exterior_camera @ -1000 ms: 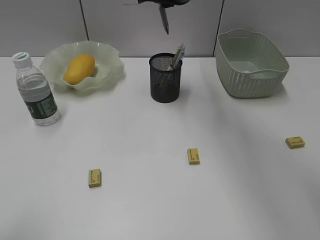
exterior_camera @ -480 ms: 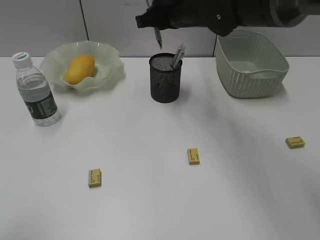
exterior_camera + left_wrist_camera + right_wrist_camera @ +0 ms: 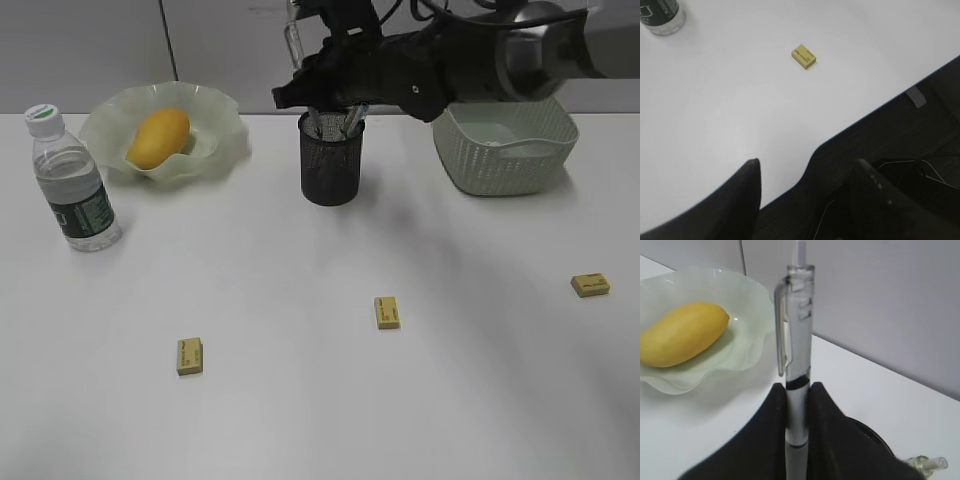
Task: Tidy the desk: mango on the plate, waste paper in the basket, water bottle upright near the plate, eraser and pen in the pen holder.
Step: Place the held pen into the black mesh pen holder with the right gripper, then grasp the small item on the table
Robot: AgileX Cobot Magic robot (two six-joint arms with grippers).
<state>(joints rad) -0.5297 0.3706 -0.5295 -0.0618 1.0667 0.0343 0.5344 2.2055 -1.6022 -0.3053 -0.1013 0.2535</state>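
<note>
One mango [image 3: 158, 137] on plate [image 3: 215, 115]; pens [image 3: 355, 118] in holder [image 3: 331, 165].

— What sort of place is shown?

— An office-like workspace is suggested. A plain white flat desk [image 3: 300, 420] is seen, backed by grey partition panels [image 3: 90, 50] with narrow seams.

— What else is taken as evidence?

— A black wire-mesh cylindrical pen holder [image 3: 330, 165] is stood near the back edge of the desk, and small yellow rectangular erasers [image 3: 387, 312] are scattered in front of that holder.
</note>
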